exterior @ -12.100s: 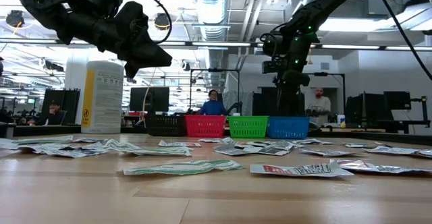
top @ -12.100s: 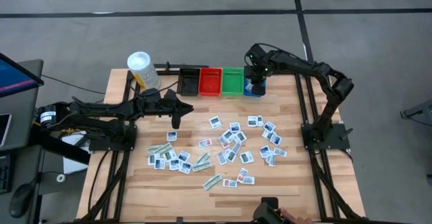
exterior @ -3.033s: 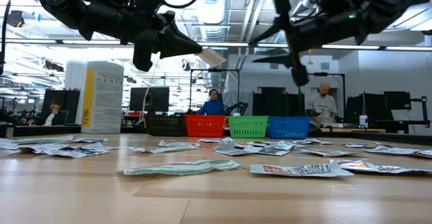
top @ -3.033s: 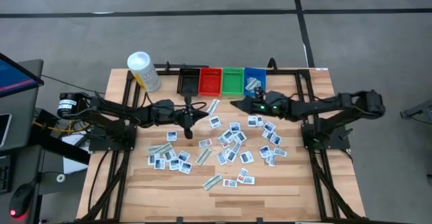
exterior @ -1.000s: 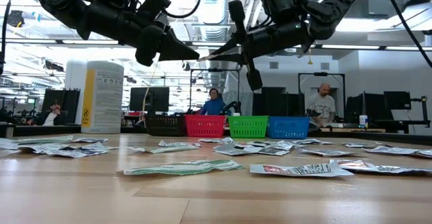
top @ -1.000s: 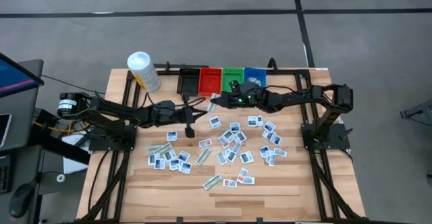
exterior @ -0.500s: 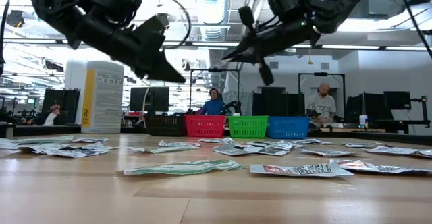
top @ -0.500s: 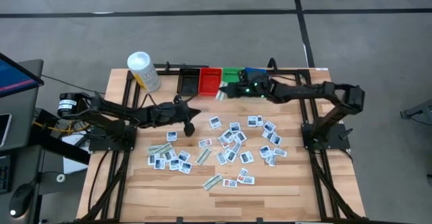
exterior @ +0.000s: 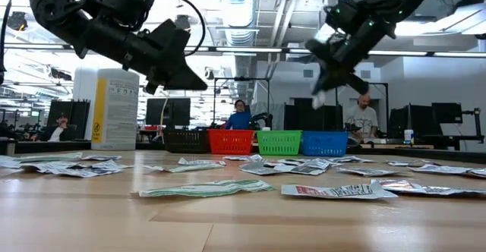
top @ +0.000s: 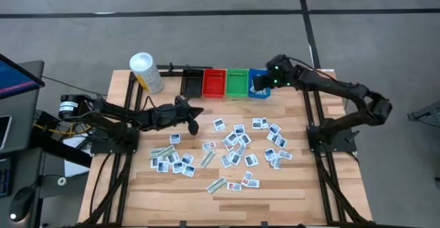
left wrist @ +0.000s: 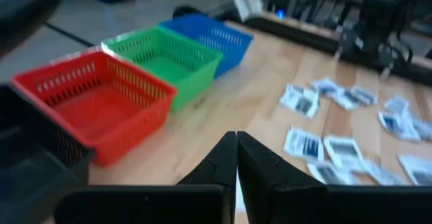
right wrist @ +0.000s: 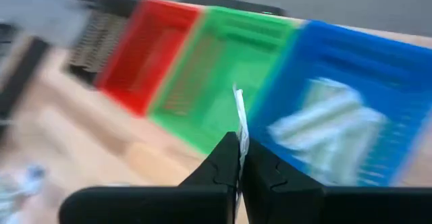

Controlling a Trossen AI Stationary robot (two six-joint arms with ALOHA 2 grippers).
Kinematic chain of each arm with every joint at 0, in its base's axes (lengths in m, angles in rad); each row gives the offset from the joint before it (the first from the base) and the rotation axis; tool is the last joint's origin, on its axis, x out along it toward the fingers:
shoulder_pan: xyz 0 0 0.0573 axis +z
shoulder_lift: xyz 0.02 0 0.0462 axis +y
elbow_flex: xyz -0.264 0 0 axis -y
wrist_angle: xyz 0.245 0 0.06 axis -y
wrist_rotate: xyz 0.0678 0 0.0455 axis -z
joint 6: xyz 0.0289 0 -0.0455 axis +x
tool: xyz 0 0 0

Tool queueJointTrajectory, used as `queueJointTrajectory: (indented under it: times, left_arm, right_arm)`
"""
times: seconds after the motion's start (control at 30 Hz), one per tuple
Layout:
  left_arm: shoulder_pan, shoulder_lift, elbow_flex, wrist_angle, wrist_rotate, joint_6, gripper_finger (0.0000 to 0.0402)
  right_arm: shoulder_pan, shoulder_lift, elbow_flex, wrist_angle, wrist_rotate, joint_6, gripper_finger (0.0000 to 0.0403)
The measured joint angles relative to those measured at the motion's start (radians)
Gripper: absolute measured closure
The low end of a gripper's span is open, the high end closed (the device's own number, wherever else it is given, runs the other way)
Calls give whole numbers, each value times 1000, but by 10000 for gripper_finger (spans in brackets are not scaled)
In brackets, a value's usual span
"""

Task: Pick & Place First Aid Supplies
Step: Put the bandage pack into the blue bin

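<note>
Many first aid supplies, small white packets (top: 237, 145), lie flat and scattered on the wooden table. My right gripper (top: 258, 84) hangs above the blue bin (top: 256, 93) at the far edge, shut on one thin white packet (right wrist: 238, 113). Pale-green strips (right wrist: 324, 133) lie inside the blue bin. My left gripper (top: 193, 126) hovers over the table's left middle, shut with nothing between its fingers (left wrist: 236, 143). My right gripper pinches one end of the white packet (right wrist: 239, 131) between its two fingertips. The fingers slant down toward the bins. The packet (exterior: 318, 100) shows edge-on, sticks out past the fingertips and is lifted clear of the table and bins.
A black bin (top: 192, 84), a red bin (top: 214, 82) and a green bin (top: 236, 82) stand in a row left of the blue one. A white bottle with a yellow stripe (top: 146, 71) stands at the far left corner. The table's near strip is bare wood.
My right gripper has swung from near my left gripper toward the table's right and far edge, past the red and green bins to above the blue bin, carrying the packet. My left gripper has rolled about its own line and sunk a little.
</note>
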Motion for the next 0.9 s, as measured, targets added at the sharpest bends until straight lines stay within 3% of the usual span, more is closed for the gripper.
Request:
queueJointTrajectory:
  times: [0.4, 0.9]
  left_arm:
    - [46, 0, 0, 75, -10, 92, 390]
    - [18, 0, 0, 81, 31, 6, 390]
  right_arm:
    - [-45, 106, 0, -3, 140, -106, 390]
    - [-64, 96, 0, 0, 163, -129, 245]
